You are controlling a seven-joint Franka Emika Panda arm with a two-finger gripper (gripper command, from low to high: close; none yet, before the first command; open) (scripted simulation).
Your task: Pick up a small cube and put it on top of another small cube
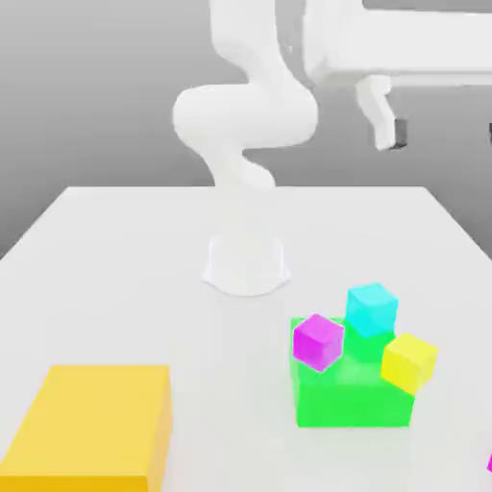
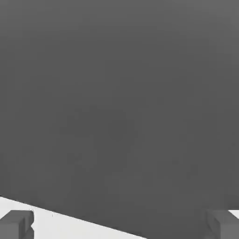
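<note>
Three small cubes crowd a large green block (image 1: 354, 392) toward the exterior view's right: a magenta cube (image 1: 317, 341) at its left corner, a cyan cube (image 1: 371, 309) at its back, and a yellow cube (image 1: 409, 362) at its right. They rest on the block. My gripper (image 1: 438, 130) hangs high above the table at the upper right, well above the cubes. It is open, with its fingers (image 1: 386, 123) far apart and nothing between them. In the hand view the gripper (image 2: 120, 225) shows two grey fingertips (image 2: 16, 224) spread wide over the table's edge.
A large orange-yellow block (image 1: 91, 428) sits at the front on the exterior view's left. The arm's white base (image 1: 246, 261) stands mid-table. A sliver of something magenta (image 1: 489, 464) shows at the right edge. The white table (image 1: 115, 279) spreads around these.
</note>
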